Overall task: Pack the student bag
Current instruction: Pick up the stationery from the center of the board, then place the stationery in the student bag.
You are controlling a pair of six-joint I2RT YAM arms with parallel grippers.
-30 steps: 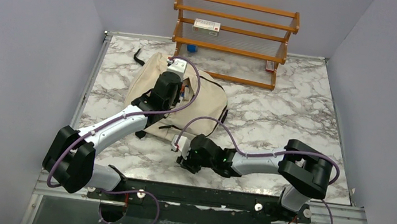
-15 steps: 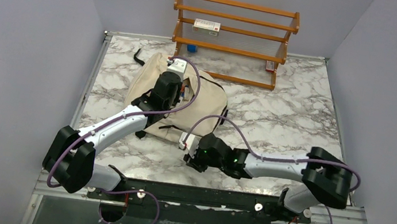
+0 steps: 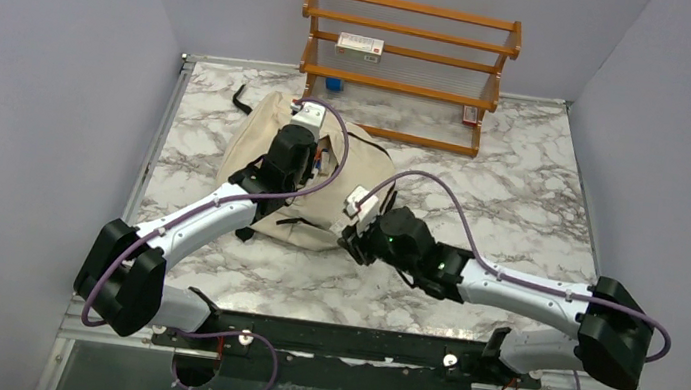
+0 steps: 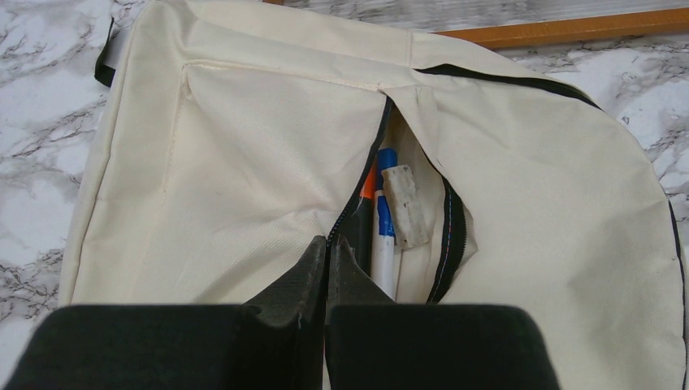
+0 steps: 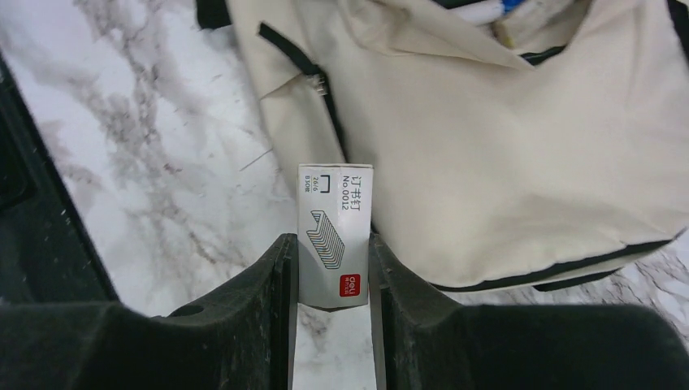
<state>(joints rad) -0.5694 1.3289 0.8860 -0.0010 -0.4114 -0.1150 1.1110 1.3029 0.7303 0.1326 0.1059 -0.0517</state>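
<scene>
The student bag [image 3: 363, 172], cream fabric with black zippers, lies flat at the table's back left. My left gripper [image 3: 310, 155] rests on it and is shut on the black zipper edge [image 4: 357, 195] of an open pocket. A white and blue pen, a black and orange one and a beige eraser [image 4: 404, 205] lie in that pocket. My right gripper [image 3: 354, 239] hovers at the bag's near right edge. It is shut on a white staples box [image 5: 334, 236] with a red logo, held above the marble beside the bag [image 5: 528, 146].
A wooden rack [image 3: 408, 54] stands at the back and holds a white box [image 3: 359, 45], a small blue item [image 3: 334, 84] and a small red item [image 3: 470, 116]. Grey walls close in both sides. A black rail [image 3: 382, 346] runs along the near edge.
My right arm has lifted the staples box at the bag's near right edge. The left arm has not moved.
</scene>
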